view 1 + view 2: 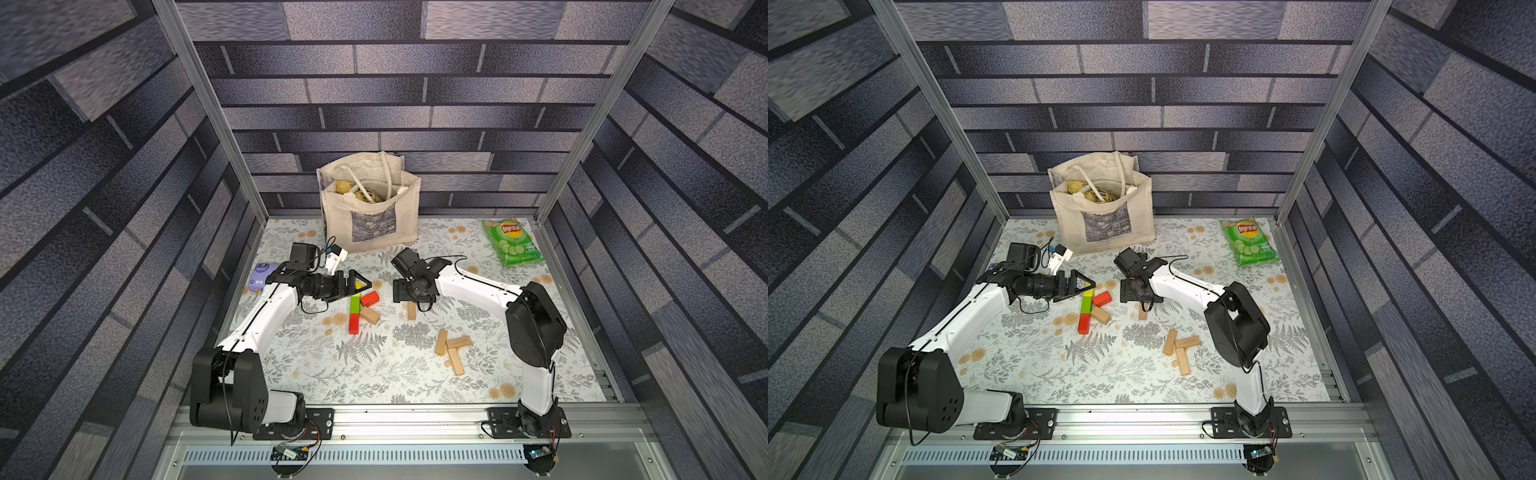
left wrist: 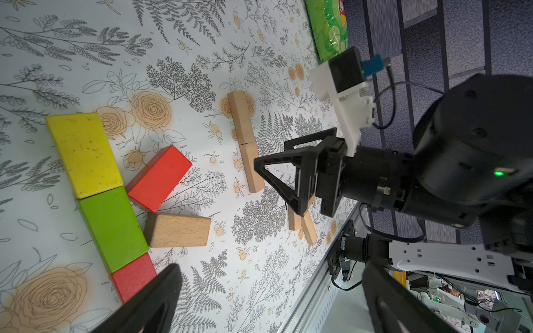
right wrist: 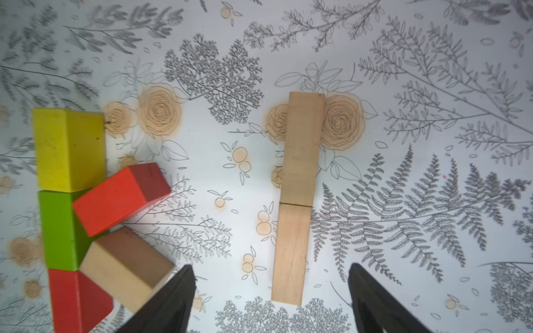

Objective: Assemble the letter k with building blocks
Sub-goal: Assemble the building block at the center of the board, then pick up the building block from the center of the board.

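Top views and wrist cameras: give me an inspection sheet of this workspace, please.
Surface: floral table cover, flat, no spills seen.
Job's things: multicoloured K laid out from five blocks; two tan blocks end to end beside it; three loose tan blocks clustered nearer the right arm's base.
Clutter: tote bag at the back; chip bag in a back corner; purple pack beside the left arm.
Grippers: left gripper open, hovering by the K; right gripper open above the tan pair.
Cables: black cable loops at both wrists.
Surroundings: brick-pattern walls; aluminium frame.
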